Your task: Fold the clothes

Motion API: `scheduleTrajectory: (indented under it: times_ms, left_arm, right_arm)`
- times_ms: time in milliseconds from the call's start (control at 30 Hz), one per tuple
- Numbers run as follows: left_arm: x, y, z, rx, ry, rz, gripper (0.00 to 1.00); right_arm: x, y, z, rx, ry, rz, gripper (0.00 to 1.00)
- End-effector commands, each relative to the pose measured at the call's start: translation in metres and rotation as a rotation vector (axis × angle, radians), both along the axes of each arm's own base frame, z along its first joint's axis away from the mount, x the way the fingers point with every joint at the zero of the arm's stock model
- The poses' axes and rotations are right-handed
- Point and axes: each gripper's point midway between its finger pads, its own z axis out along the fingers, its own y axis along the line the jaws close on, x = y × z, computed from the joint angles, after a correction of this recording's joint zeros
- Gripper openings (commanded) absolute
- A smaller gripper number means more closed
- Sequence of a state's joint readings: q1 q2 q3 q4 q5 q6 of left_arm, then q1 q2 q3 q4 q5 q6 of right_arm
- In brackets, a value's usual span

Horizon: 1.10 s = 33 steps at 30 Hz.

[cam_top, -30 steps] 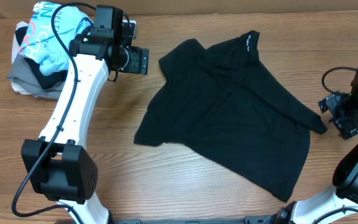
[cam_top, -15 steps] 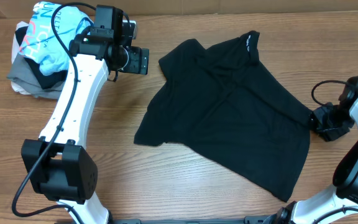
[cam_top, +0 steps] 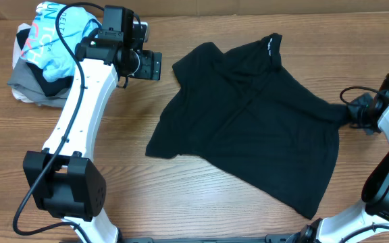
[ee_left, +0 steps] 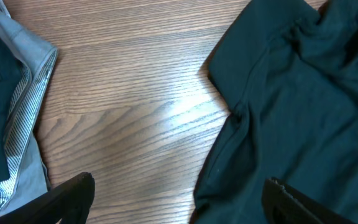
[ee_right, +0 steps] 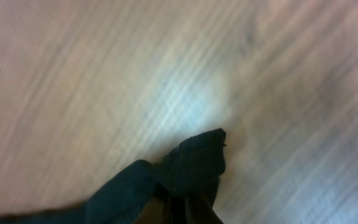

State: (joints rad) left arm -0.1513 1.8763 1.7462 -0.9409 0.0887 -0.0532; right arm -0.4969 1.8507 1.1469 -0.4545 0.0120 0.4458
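The clothes are one black short-sleeved shirt [cam_top: 248, 125], lying crumpled and spread out in the middle of the wooden table. My right gripper [cam_top: 354, 115] is at the shirt's right sleeve tip and is shut on it. In the right wrist view a bunched peak of black fabric [ee_right: 191, 165] sticks out from between the closed jaws of that gripper [ee_right: 188, 210], just above the tabletop. My left gripper [cam_top: 155, 67] hovers open just left of the shirt's upper left sleeve. In its wrist view the shirt [ee_left: 303, 93] fills the right side, and nothing lies between the fingers [ee_left: 73, 193].
A pile of other garments sits at the back left corner, a light blue shirt [cam_top: 53, 34] on top of a grey one [cam_top: 29, 88]. The grey garment's striped edge [ee_left: 17, 130] lies close to the left finger. Bare wood [cam_top: 201, 202] runs along the front.
My right gripper moved left onto the shirt's right sleeve tip, shut on it and drew the tip up toward the back. The left arm has not moved.
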Motion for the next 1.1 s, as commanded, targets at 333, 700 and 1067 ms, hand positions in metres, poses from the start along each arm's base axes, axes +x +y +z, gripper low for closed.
scheduleTrajectory:
  times_ms: [333, 700, 1067]
  left_arm:
    - [0.019, 0.005, 0.006, 0.034, -0.078, 0.031, 0.85]
    - [0.037, -0.015, 0.022, 0.012, -0.179, -0.105, 0.92]
    - [0.055, -0.068, -0.072, -0.158, -0.054, -0.264, 0.97]
  right_arm:
    - [0.071, -0.039, 0.023, -0.177, -0.284, 0.028, 0.05]
    - [0.076, 0.017, 0.108, -0.006, -0.271, 0.330, 1.00]
    - [0.063, 0.116, 0.153, 0.163, -0.242, 0.548, 1.00]
